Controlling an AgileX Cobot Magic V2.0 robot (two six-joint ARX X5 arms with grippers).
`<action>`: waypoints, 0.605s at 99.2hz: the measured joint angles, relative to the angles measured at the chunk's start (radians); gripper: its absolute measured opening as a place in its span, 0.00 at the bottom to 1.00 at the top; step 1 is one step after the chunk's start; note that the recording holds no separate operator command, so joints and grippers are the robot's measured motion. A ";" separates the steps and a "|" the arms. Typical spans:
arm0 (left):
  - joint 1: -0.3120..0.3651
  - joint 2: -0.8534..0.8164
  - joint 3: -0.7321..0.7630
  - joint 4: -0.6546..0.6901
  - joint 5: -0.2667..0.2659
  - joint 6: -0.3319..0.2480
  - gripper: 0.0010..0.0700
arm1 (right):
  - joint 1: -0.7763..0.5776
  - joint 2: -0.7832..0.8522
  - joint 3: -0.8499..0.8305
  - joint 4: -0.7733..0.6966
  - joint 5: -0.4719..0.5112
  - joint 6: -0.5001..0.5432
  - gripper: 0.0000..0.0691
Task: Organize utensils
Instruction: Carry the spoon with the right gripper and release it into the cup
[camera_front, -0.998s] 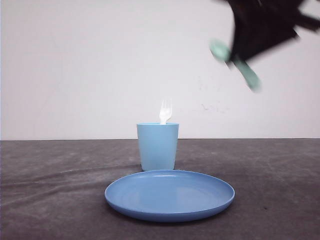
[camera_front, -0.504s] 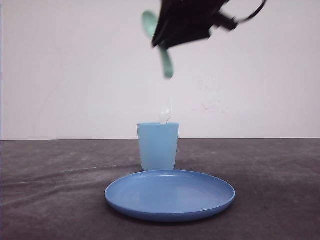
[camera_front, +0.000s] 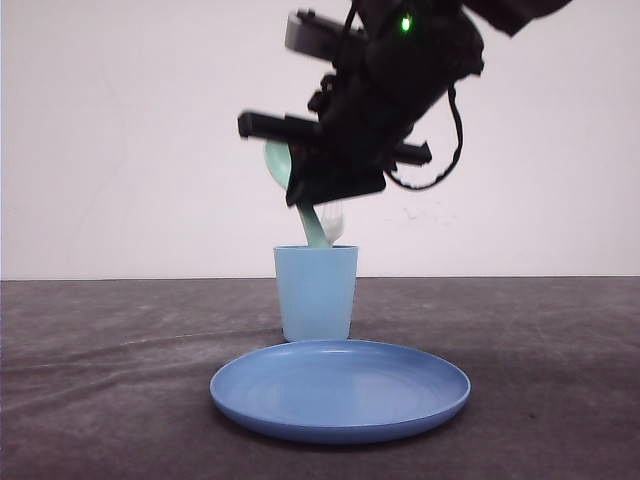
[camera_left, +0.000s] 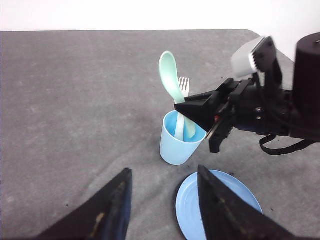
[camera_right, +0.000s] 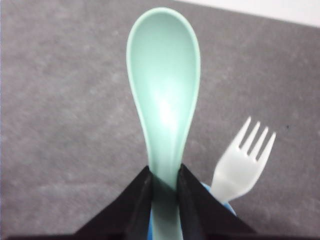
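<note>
One second back I was carrying the spoon high on the right; now my right gripper, clenched on its handle, is lowering it into the cup beside the fork. Left gripper is hanging released.

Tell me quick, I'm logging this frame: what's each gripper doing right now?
Left gripper: open, holding nothing.
Right gripper: closed on the mint-green spoon, handle down in the light blue cup beside the white fork.
</note>
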 joint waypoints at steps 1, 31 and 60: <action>0.000 0.000 0.000 -0.001 0.000 0.000 0.33 | -0.001 0.003 0.000 0.000 0.000 0.000 0.09; 0.000 0.000 0.000 -0.007 0.000 0.000 0.33 | -0.004 0.013 0.000 -0.012 -0.004 0.000 0.34; 0.000 0.000 0.000 -0.007 0.000 0.000 0.33 | -0.003 -0.067 0.000 -0.143 -0.031 0.006 0.55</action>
